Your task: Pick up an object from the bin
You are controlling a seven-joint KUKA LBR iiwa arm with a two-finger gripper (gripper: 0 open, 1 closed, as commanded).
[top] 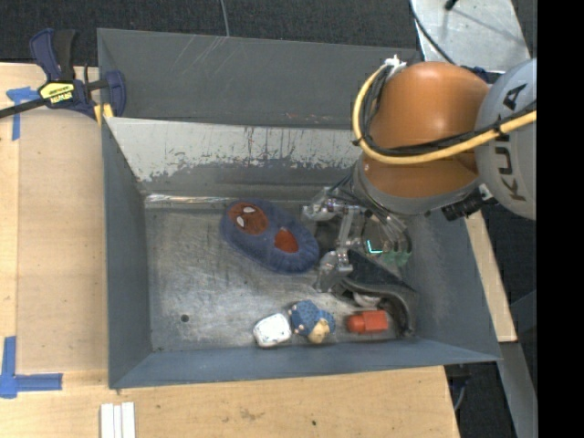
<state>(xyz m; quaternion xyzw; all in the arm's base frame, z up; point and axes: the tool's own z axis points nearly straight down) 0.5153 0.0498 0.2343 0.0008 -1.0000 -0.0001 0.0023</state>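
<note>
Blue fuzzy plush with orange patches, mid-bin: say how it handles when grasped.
The blue fuzzy plush with orange patches looks soft, so it likely squashes and sags when lifted. Its long, flat shape seems unlikely to roll.

Soft light — pale glare on the far wall of the bin (228, 149).

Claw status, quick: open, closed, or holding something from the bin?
Claw: cannot be told; it is down in the right half of the bin, beside the blue plush toy.
</note>
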